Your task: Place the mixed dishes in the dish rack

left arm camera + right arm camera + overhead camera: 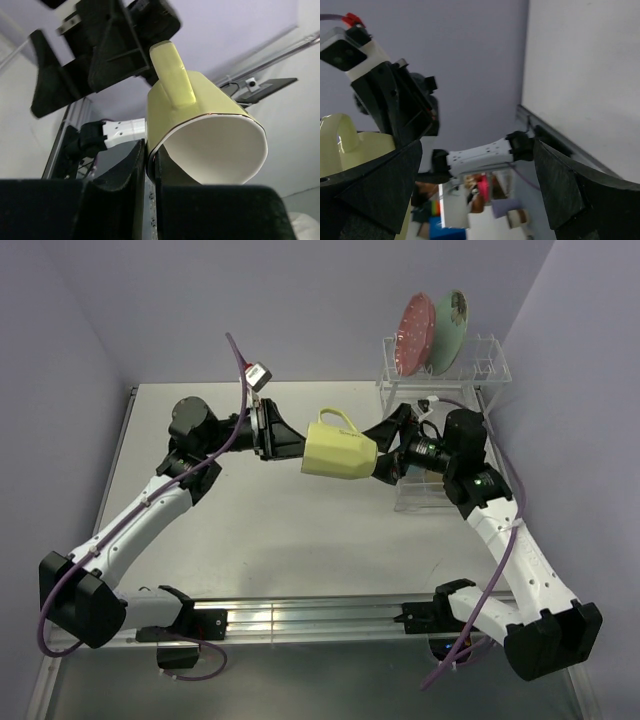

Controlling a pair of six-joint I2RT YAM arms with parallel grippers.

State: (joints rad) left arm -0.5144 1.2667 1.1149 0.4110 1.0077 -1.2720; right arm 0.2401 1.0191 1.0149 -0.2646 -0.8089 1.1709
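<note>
While the pale yellow-green mug is pinched by its rim in the left gripper and held sideways aloft, its base is outside the gap between the wide-spread fingers of the right gripper, just beside them.

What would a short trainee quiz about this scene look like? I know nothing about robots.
1. True or false: the left gripper is shut on the rim of the pale yellow-green mug, which is held off the table.
2. Multiple choice: how many plates stand in the raised holder of the dish rack? A) none B) two C) four
3. Fill in the blank: the right gripper, close to the mug's base end, has its jaws ___.

Key
1. True.
2. B: the pink white-dotted plate and the mint-green plate.
3. Open.
</note>
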